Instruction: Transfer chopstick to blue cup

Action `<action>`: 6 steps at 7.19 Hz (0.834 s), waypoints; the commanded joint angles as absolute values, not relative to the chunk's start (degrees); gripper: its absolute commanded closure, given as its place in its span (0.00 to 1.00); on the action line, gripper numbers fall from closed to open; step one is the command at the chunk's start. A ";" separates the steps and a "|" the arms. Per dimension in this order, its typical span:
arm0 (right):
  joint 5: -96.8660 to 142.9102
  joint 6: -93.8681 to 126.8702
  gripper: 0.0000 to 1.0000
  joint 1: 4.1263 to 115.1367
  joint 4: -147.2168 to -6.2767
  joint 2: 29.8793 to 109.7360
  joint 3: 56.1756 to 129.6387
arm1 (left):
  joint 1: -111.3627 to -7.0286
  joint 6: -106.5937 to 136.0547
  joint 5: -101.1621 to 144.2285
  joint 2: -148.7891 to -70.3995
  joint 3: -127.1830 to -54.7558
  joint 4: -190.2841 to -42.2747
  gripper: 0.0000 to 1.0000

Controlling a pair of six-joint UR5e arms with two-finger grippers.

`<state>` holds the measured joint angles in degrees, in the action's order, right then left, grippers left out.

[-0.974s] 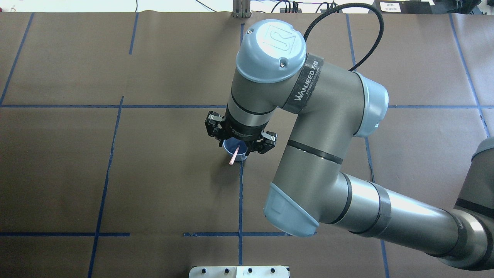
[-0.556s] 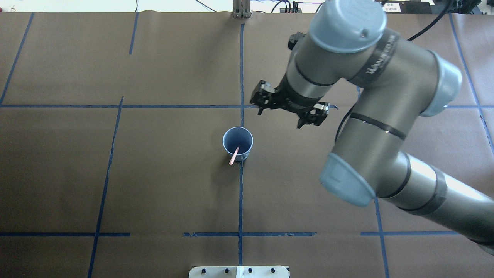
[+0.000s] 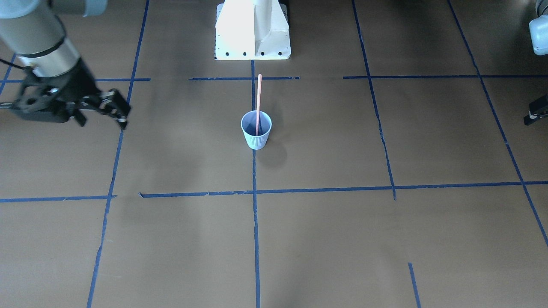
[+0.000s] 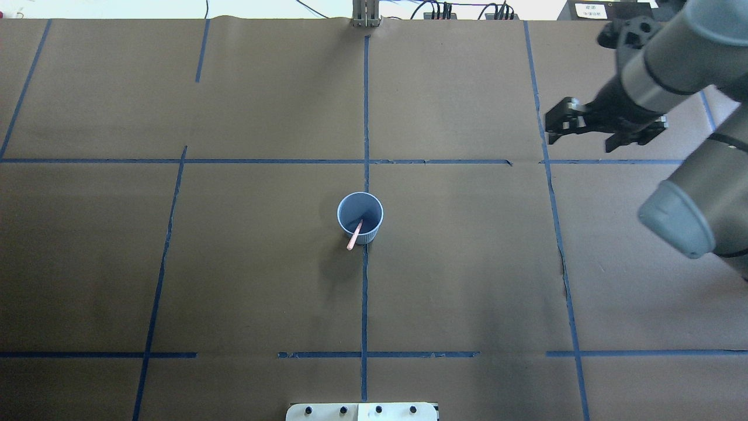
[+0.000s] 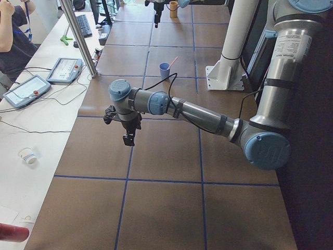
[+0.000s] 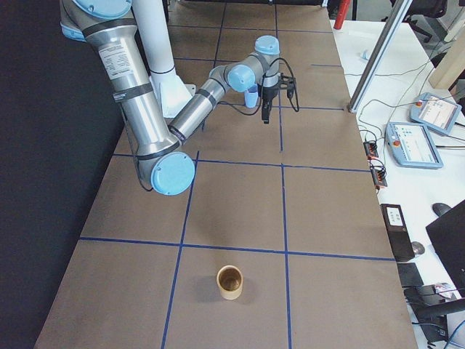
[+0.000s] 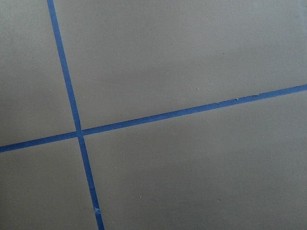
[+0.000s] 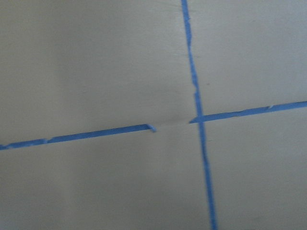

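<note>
The blue cup (image 4: 360, 217) stands upright at the middle of the table, also in the front view (image 3: 256, 130). The pinkish chopstick (image 4: 354, 235) stands inside it and leans on the rim nearest the robot (image 3: 258, 102). My right gripper (image 4: 581, 142) hovers far to the cup's right, open and empty (image 3: 102, 123). Only a dark edge of my left gripper (image 3: 535, 114) shows in the front view; it is open. It hangs over the table well to the cup's left (image 5: 127, 133).
A brown cup (image 6: 230, 282) stands at the table's far right end. The white robot pedestal (image 3: 252, 30) sits behind the blue cup. A side bench with tablets (image 5: 27, 89) and a person runs along the operators' side. Both wrist views show only tape lines.
My right gripper has left the blue cup and swung right and away across the table, opening wide. The chopstick stays in the cup.
</note>
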<state>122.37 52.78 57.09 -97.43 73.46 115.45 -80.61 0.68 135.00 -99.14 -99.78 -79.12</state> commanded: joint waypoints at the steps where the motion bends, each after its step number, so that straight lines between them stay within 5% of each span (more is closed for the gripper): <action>1: 133.62 28.43 0.00 71.56 -93.52 86.61 112.87 | -81.21 0.70 135.44 -99.14 -99.93 -79.10 0.00; 6: 144.41 3.78 0.00 88.15 -82.51 90.44 89.33 | -81.21 0.62 135.70 -98.70 -99.76 -79.10 0.00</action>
<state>142.85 5.29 86.33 -89.08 90.59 95.20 -81.18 0.68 135.70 -98.98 -99.76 -79.10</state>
